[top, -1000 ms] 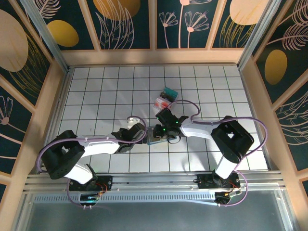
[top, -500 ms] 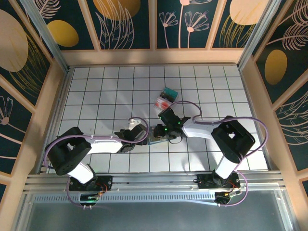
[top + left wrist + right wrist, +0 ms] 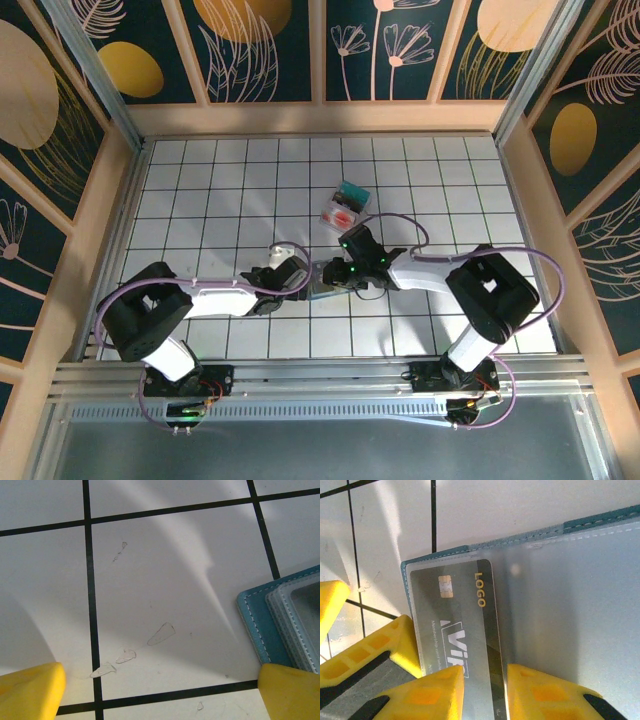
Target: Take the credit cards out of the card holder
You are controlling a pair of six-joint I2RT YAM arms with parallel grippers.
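I've got the white tiled table (image 3: 200, 180) under both arms, which meet near its middle. The card holder (image 3: 322, 291) lies flat between them. A clear plastic box with teal and red parts sits a little farther up the table.

The left gripper (image 3: 160, 692) is spread wide over bare tile, holding nothing, with the holder's stitched corner (image 3: 252, 625) just beside its right finger. The right gripper (image 3: 486, 690) has its jaws drawn close together over the edge of a grey card (image 3: 455, 625) in the frosted sleeve. I can't tell whether they actually pinch it.

My worry is that only one left finger braces the holder. A pull could drag the whole wallet along, or the fingers could catch the sleeve with the card and slip off
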